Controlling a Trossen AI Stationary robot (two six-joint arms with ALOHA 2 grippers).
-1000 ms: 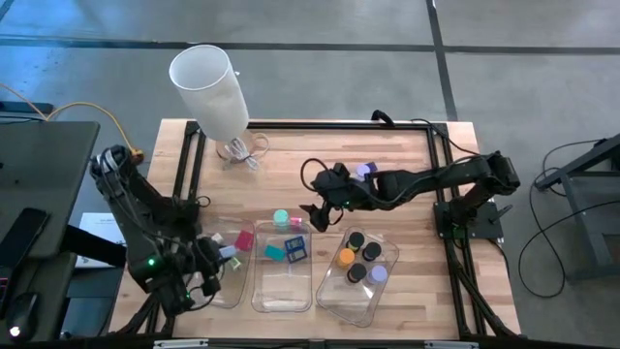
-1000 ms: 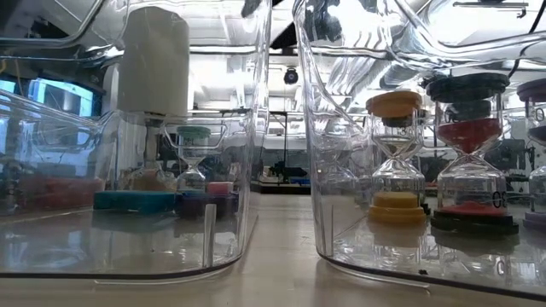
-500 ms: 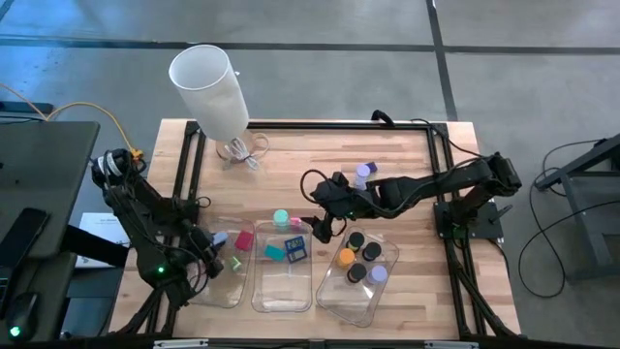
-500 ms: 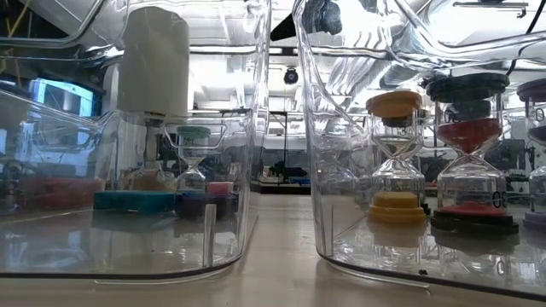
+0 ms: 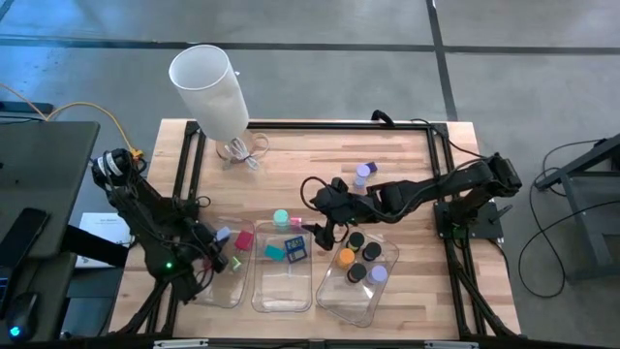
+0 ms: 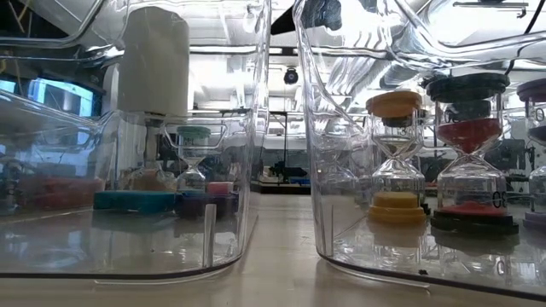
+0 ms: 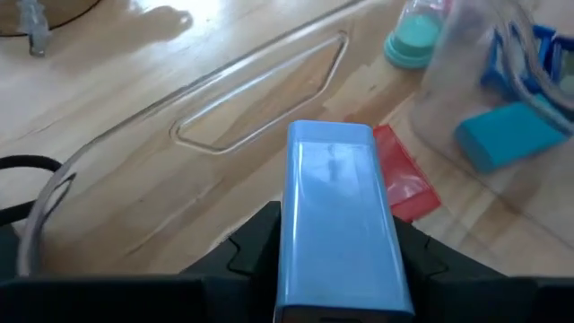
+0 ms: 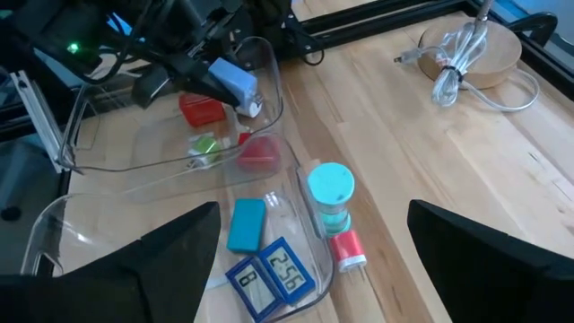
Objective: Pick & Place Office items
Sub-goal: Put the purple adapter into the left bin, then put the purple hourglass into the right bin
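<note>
My left gripper [image 5: 215,244] is shut on a light blue block [image 7: 336,215] and hangs low over the left clear tray [image 5: 229,291]. That tray holds a red cube [image 8: 202,109], a green piece [image 8: 204,145] and a red piece [image 8: 260,152]. The middle tray [image 5: 281,293] holds a teal block [image 8: 245,222] and blue digital timers; a teal-capped sand timer [image 8: 332,193] stands on the wood just behind it. My right gripper [image 5: 325,236] stands open in the air between the middle tray and the right tray [image 5: 349,301], holding nothing. My left gripper pinches the light blue block's two long sides [image 7: 300,260] between its two fingers, at the block's rear end. The fingers slant down from the table's left side and lie along the block. The block [image 8: 231,81] juts forward past them, clear of the tray.
The right tray holds orange, black and purple round-capped sand timers [image 5: 360,260]. Another purple one [image 5: 363,173] stands on the bare wood behind my right arm. A tall white cylinder [image 5: 208,82] and a coiled cable [image 5: 242,150] are at the far left.
My left gripper has sunk toward the left tray with the light blue block and rolled its wrist, staying shut on it. My right gripper has drifted a little toward the table's near edge, still open.
</note>
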